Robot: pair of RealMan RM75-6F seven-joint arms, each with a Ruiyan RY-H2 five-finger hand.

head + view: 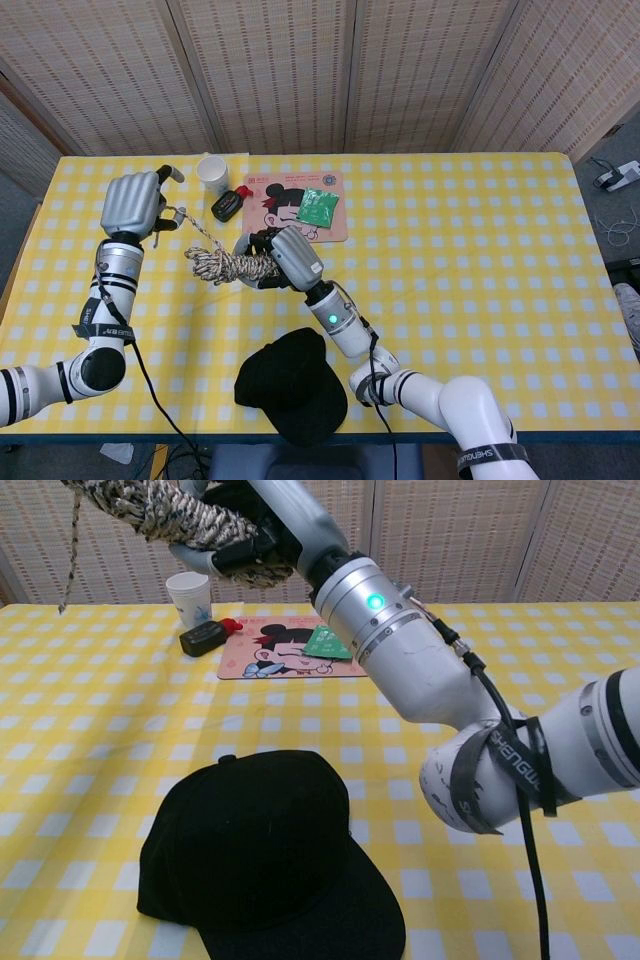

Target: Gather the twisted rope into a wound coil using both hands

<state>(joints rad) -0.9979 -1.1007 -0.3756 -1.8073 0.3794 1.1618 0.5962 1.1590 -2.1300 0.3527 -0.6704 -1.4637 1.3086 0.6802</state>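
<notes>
A twisted beige-and-brown rope (222, 264) is wound in a bundle held up above the table. My right hand (285, 256) grips the bundle at its right end; the chest view has the rope bundle (165, 515) and the right hand (265, 525) at the top left. A loose strand runs up and left from the bundle to my left hand (133, 203), which is open, with the strand lying across a finger. In the chest view that strand (70, 550) hangs down at the left edge; the left hand itself is out of that frame.
A black cap (292, 385) lies at the near table edge. A white cup (211, 174), a black-and-red device (228, 205) and a cartoon mat (297, 205) with a green packet (319, 207) sit behind the rope. The yellow checked table (480, 250) stretches to the right.
</notes>
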